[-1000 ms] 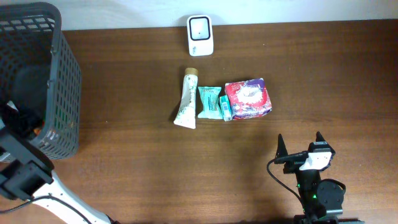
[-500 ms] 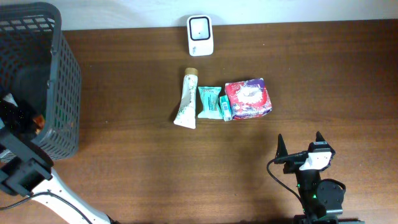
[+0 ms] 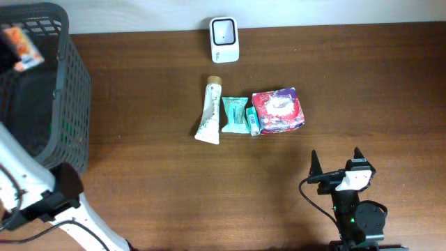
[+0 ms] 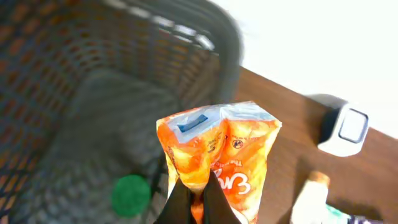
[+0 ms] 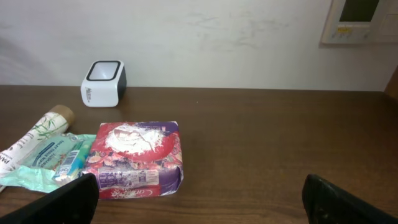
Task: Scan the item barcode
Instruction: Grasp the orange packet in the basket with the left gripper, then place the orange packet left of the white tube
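Left wrist surroundings: basket (image 4: 74, 56) fills left of frame, scanner (image 4: 351, 127) at right edge.
Snack packet (image 4: 221, 149): long axis upright in frame.
My left claw (image 4: 194, 202): pinching its bottom edge.

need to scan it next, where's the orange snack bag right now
The orange snack bag hangs over the grey mesh basket at the overhead view's far left, pinched in the shut left gripper.

On the brown wooden table (image 3: 362, 90), a white tube (image 3: 209, 111), teal sachet (image 3: 234, 114) and red soft pack (image 3: 278, 111) lie side by side; the white box scanner (image 3: 224, 30) sits behind them, the grey mesh basket (image 3: 70, 84) at left.
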`<action>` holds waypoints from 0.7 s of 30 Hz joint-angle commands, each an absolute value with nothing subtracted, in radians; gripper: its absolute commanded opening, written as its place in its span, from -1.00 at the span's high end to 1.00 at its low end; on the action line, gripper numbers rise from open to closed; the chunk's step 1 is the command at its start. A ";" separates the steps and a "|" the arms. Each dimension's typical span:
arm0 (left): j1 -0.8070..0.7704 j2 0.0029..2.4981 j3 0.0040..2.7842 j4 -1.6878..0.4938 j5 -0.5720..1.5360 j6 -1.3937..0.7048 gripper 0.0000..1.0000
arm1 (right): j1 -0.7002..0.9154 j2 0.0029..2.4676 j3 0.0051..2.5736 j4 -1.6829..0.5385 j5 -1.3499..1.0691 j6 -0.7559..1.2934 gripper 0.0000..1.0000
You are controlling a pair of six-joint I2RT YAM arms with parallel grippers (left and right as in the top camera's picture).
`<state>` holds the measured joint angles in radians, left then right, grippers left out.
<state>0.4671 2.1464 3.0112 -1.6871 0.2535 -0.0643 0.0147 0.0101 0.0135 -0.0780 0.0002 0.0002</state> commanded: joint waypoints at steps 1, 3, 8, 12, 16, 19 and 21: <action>0.301 2.118 3.027 -1.688 0.193 -0.049 1.00 | 0.020 0.004 0.006 -0.081 0.005 0.005 -0.97; 0.189 2.120 3.007 -1.688 0.186 -0.047 1.00 | 0.020 0.004 0.006 -0.081 0.005 0.005 -0.97; -0.016 2.120 2.712 -1.647 0.147 -0.047 1.00 | 0.020 0.004 0.006 -0.081 0.005 0.005 -0.98; -0.146 2.120 2.329 -1.399 0.096 -0.061 1.00 | 0.020 0.004 0.006 -0.081 0.005 0.005 -0.97; -0.229 2.120 1.996 -1.154 0.096 -0.120 1.00 | 0.020 0.004 0.006 -0.081 0.005 0.005 -0.97; -0.244 2.122 1.876 -1.063 0.093 -0.149 1.00 | 0.020 0.004 0.006 -0.081 0.005 0.005 -0.97; -0.244 2.123 1.791 -0.933 0.059 -0.194 1.00 | 0.020 0.004 0.006 -0.081 0.005 0.005 -0.97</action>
<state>-0.2432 2.1281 1.8629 -1.0313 0.0952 -0.1368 0.0147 0.0101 0.0135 -0.0780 0.0002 -0.0002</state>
